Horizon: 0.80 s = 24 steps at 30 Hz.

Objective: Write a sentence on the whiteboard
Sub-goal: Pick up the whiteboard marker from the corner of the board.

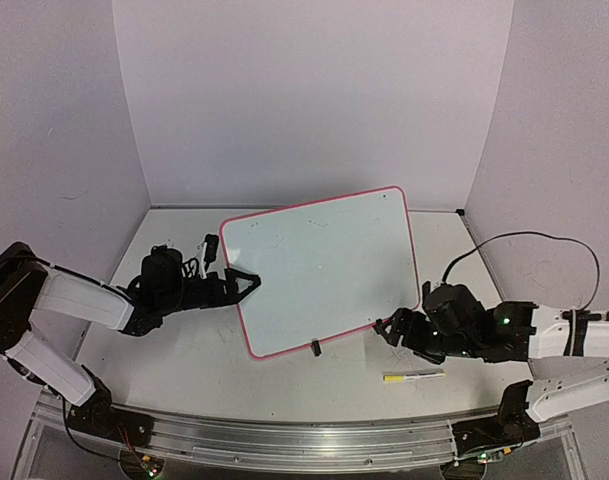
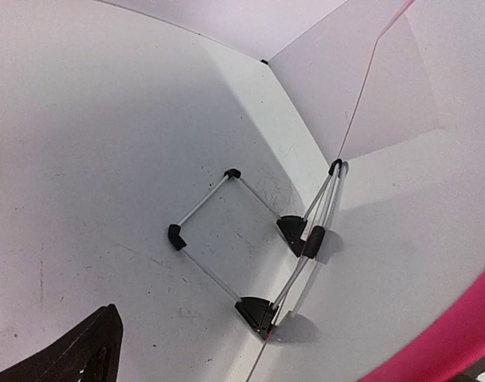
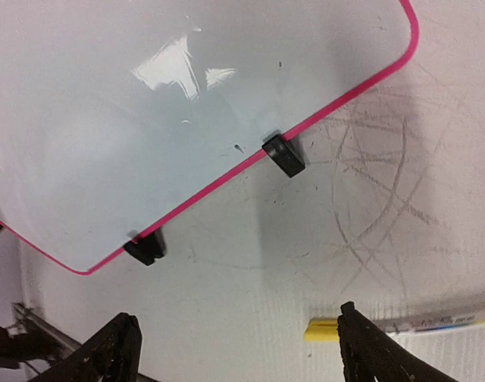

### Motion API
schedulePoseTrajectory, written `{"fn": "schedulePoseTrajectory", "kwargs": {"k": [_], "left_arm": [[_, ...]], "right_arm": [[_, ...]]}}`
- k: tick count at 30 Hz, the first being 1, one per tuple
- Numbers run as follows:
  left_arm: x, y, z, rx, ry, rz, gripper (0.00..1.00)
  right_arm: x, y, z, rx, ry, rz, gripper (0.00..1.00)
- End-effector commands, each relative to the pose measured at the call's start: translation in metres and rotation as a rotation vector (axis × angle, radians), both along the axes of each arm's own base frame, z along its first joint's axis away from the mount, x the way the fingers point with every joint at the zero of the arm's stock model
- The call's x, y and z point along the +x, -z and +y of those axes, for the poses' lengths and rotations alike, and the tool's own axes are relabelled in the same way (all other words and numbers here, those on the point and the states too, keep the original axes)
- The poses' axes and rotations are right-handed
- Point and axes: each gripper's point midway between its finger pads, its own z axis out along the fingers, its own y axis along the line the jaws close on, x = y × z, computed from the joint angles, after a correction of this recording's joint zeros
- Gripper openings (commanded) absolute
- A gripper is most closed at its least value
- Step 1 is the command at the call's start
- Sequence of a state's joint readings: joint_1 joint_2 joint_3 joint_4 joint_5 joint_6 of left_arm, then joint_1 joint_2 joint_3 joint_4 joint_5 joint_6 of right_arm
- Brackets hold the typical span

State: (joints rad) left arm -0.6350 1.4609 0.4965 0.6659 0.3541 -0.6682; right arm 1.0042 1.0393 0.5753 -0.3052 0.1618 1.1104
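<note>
1. the whiteboard (image 1: pixel 324 265) stands propped on its stand (image 2: pixel 242 239) about the middle of the table (image 1: pixel 184 350), turned askew to the table's edges, its low rim toward the near edge
2. i can make out no writing on its face in the top or right wrist views, only a few specks and glare, so i judge the sentence not yet begun
3. the marker (image 1: pixel 414 376) lies flat on the table near the near edge, toward the right corner, with its yellow cap on
4. the right gripper (image 3: pixel 236 314) hangs low between the board's near right corner and the marker, jaws spread wide with nothing between them; the marker's capped end lies just beside one finger (image 3: pixel 377 350)
5. the left gripper (image 1: pixel 246 282) sits at the board's left rim, jaws apart and gripping nothing
6. step in hand, as i read it: fetching the marker
7. the next move calls for the right jaws to shift over the barrel, drop and close across it; then the cap must come off, likely with the left gripper's help
8. the board rests only on light wire legs, so it may need bracing against pen pressure
</note>
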Motion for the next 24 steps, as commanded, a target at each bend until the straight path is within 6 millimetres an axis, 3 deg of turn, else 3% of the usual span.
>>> {"fn": "schedulePoseTrajectory", "kwargs": {"k": [1, 4, 9, 14, 20, 24], "left_arm": [[-0.001, -0.020, 0.006, -0.009, -0.029, -0.034, 1.00], [-0.002, -0.030, 0.007, -0.002, -0.026, -0.056, 0.99], [-0.007, -0.045, 0.015, 0.013, -0.036, -0.089, 0.99], [-0.012, -0.066, 0.033, 0.063, -0.089, -0.133, 1.00], [-0.021, -0.090, 0.051, 0.130, -0.122, -0.179, 0.99], [-0.029, -0.106, 0.054, 0.143, -0.099, -0.206, 0.99]], "right_arm": [[-0.031, 0.025, -0.044, 0.153, 0.376, 0.276, 0.88], [-0.038, 0.033, -0.062, 0.160, 0.529, 0.336, 0.98], [-0.044, 0.050, -0.079, -0.036, 0.658, 0.414, 0.98], [-0.053, 0.080, -0.080, -0.139, 0.740, 0.572, 0.93], [-0.029, 0.084, -0.081, -0.202, 0.768, 0.562, 0.75], [-0.028, 0.095, -0.079, -0.246, 0.781, 0.609, 0.69]]}}
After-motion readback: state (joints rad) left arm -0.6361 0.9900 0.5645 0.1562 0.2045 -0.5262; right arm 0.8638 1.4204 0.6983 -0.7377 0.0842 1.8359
